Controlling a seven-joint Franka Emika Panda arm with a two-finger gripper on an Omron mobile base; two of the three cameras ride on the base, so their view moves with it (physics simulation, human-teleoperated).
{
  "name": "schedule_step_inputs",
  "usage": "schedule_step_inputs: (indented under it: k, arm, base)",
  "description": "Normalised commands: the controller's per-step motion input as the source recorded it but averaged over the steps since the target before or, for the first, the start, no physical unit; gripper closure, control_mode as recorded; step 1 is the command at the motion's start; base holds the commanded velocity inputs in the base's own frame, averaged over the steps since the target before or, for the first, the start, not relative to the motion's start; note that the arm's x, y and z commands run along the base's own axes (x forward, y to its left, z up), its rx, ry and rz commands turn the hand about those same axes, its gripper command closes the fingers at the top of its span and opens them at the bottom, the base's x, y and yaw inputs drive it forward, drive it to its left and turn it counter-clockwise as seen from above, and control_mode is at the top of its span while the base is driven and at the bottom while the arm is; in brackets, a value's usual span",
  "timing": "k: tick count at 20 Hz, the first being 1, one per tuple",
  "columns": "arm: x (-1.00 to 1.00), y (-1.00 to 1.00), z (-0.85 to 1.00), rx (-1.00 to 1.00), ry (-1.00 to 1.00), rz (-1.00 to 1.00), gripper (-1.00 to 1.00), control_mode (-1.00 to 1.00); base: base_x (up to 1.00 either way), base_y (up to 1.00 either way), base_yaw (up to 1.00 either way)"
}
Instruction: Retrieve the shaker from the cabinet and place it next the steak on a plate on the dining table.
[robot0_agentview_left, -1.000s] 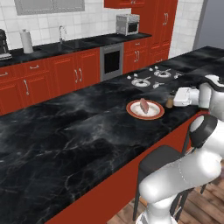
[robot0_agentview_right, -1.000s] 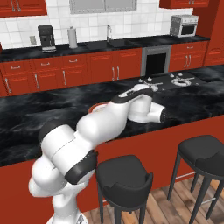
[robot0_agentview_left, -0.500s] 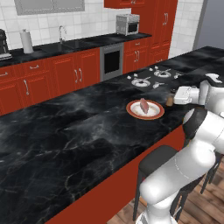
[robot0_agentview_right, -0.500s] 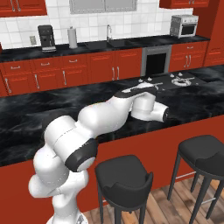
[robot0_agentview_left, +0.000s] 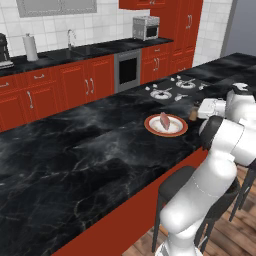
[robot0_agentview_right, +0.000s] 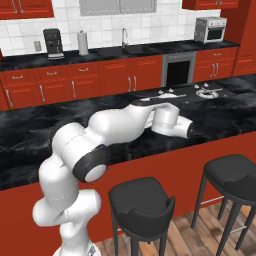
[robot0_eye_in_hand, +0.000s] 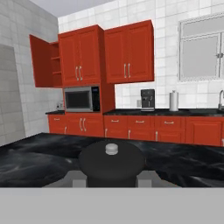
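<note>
- One dining table (robot0_agentview_left: 90, 150) is stretching across in front of me, its black marbled top running long, with red sides below.
- Two black stools (robot0_agentview_right: 142, 202) are standing on the wood floor beside the table in the right base view.
- One plate (robot0_agentview_left: 166, 125), white with an orange-red rim, is lying on the table near its edge.
- One steak (robot0_agentview_left: 164, 120) is resting on that plate.
- One shaker (robot0_agentview_left: 193, 114) is sitting upright in my end effector (robot0_agentview_left: 196, 113), just beside the plate's right rim; in the hand view its dark cap (robot0_eye_in_hand: 112, 161) is looming between my fingers.
- My end effector is gripping the shaker, fingers closed against its sides.
- I am finding no readable writing.
</note>
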Motion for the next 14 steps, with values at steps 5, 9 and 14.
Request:
schedule_step_inputs:
  k: [5,9,14]
  arm:
    - [0.07,0.00,-0.09,-0.01,0.00,0.00,1.00,-1.00]
    - [0.13,-0.02,-0.01,0.00,0.00,0.00,1.00,-1.00]
    - [0.16,0.00,-0.12,0.00,0.03,0.00,1.00,-1.00]
  base:
    - [0.00,0.00,0.00]
    - [0.00,0.00,0.00]
    - [0.00,0.00,0.00]
